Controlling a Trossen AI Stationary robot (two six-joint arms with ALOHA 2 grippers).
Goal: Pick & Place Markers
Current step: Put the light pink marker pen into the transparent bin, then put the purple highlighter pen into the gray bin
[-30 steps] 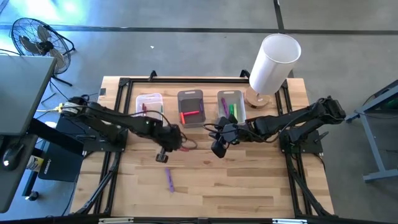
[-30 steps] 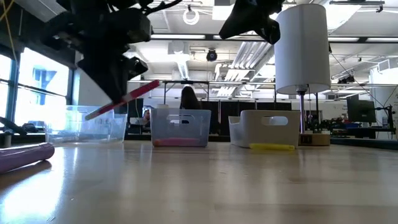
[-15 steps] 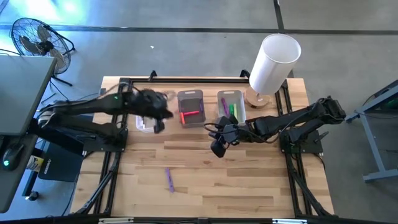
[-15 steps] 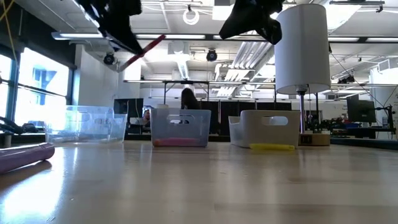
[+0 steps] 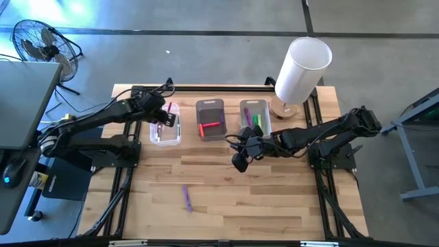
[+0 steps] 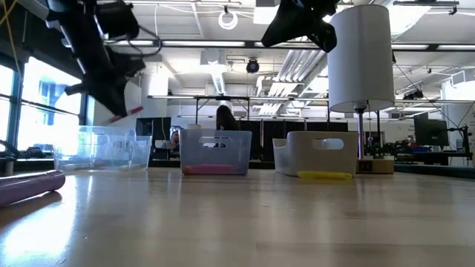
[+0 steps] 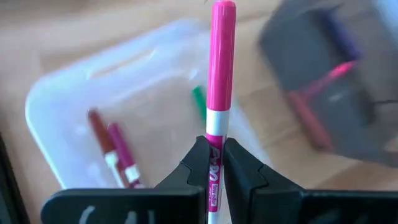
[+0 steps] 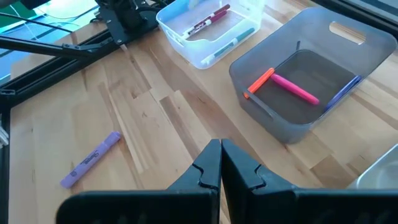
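Observation:
My left gripper [image 5: 167, 122] is shut on a pink marker with a white barrel [image 7: 219, 81] and holds it above the clear bin [image 5: 171, 142] at the far left. That bin holds a red, a pink and a green marker [image 7: 199, 101]. My right gripper [image 5: 240, 162] is shut and empty, hanging above the table's middle in front of the bins; it also shows in its wrist view [image 8: 219, 148]. A purple marker [image 5: 186, 198] lies flat on the table nearer the front; it also shows in the right wrist view [image 8: 90, 159]. My left gripper pinches the marker's white barrel [image 7: 213, 138] between its two fingers. The marker lies across the fingers, its pink capped end pointing out to one side. In the low view its pink end [image 6: 133, 111] slants up. The marker is lifted clear above the clear bin.
A grey bin [image 5: 210, 104] in the middle holds orange, pink and purple markers [image 8: 292, 88]. A third bin [image 5: 264, 104] to its right holds green and yellow-green ones. A tall white lamp [image 5: 302, 68] stands at the far right corner. Black frame rails run along the table's sides.
My left gripper has carried the pink marker from over the table's middle toward the far left, rising and then coming down over the clear bin. The marker has turned with it and stays in the hold.

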